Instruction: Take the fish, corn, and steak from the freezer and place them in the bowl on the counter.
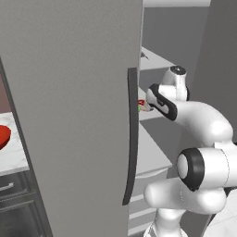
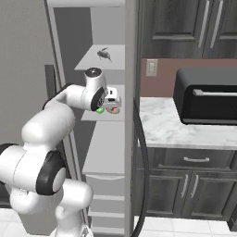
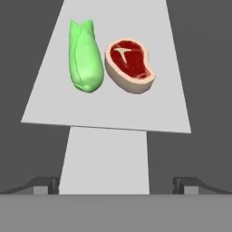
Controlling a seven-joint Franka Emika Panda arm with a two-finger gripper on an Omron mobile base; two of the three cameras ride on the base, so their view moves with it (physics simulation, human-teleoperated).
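Freezer [image 1: 69,115], tall and light grey, stands with its door swung wide, the long dark vertical handle [image 1: 132,139] running down the door's edge in the left base view. The white arm reaches in among the pale grey shelves, and the two-finger gripper [image 2: 113,105] hangs over the middle shelf [image 3: 54,104], jaws spread wide with nothing between them; in the hand view the two dark fingertips [image 3: 45,185] sit far apart at the bottom.

On that shelf lies the green husked ear of corn [image 3: 85,56], and just beside it, nearly touching, the red raw steak with a pale fat rim [image 3: 130,65]. Both rest flat and apart from the gripper. One shelf higher, the right base view shows a small dark shape that looks like the fish [image 2: 104,54], too small to make out in detail.

Off to the side, the shallow glossy red bowl [image 1: 3,135] peeks in at the left base view's edge, sitting on the white grey-veined marble counter [image 1: 13,155] over the dark-grey cabinet.
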